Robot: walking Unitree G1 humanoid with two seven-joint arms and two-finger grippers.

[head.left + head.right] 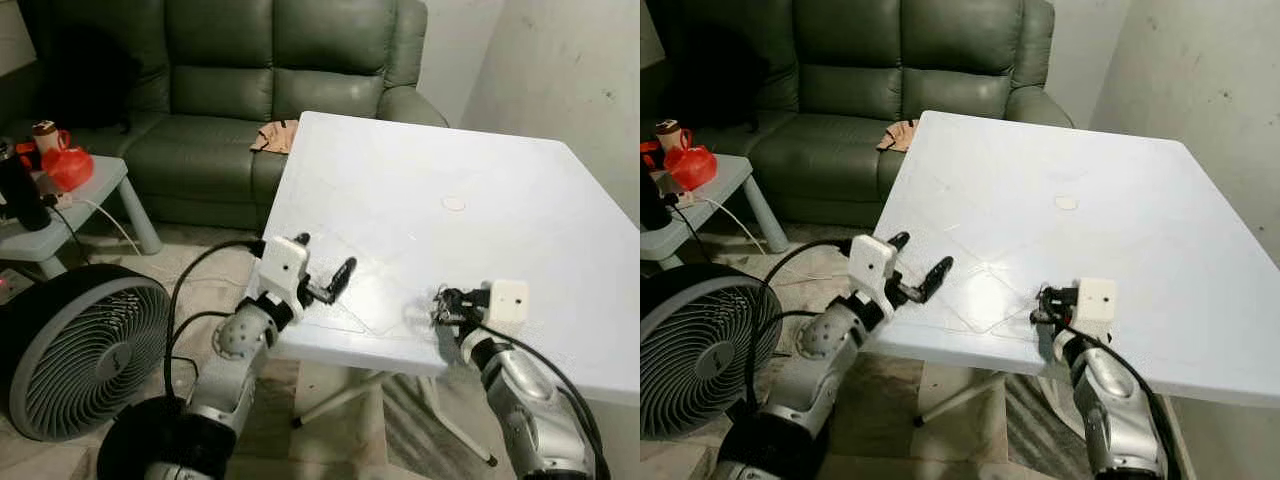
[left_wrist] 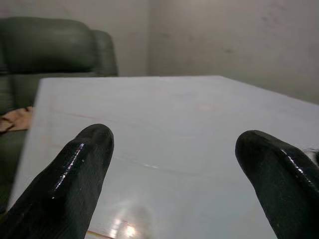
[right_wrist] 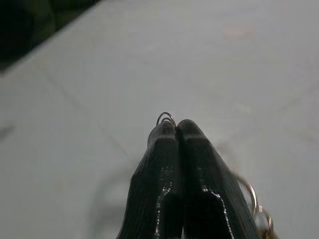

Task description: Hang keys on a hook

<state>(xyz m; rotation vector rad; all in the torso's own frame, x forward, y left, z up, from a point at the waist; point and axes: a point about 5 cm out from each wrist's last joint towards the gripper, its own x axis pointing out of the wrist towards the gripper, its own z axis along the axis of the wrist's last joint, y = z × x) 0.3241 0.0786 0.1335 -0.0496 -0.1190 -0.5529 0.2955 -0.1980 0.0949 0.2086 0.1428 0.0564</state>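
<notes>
One green sofa (image 1: 250, 90) stands against the far wall, and in front of it one white table (image 1: 450, 160) takes up most of the scene. To the robot's left, on the floor, is one round fan (image 1: 75, 350), and beyond it one small pale side table (image 1: 105, 185) carrying a red object (image 1: 68, 167) and a dark bottle (image 1: 20, 195). One tan cloth (image 1: 276, 136) lies on the sofa seat just behind the table's far corner. Two grippers work at the table's near edge. The left gripper (image 1: 325, 270) hovers over the near left corner with its two black fingers (image 2: 75, 174) spread wide, holding nothing. The right gripper (image 1: 440, 305) sits low at the near edge, its two fingers pressed together on the keys (image 3: 166, 118), whose thin metal ring pokes out at the fingertips, with another ring (image 3: 256, 209) hanging beside them.
</notes>
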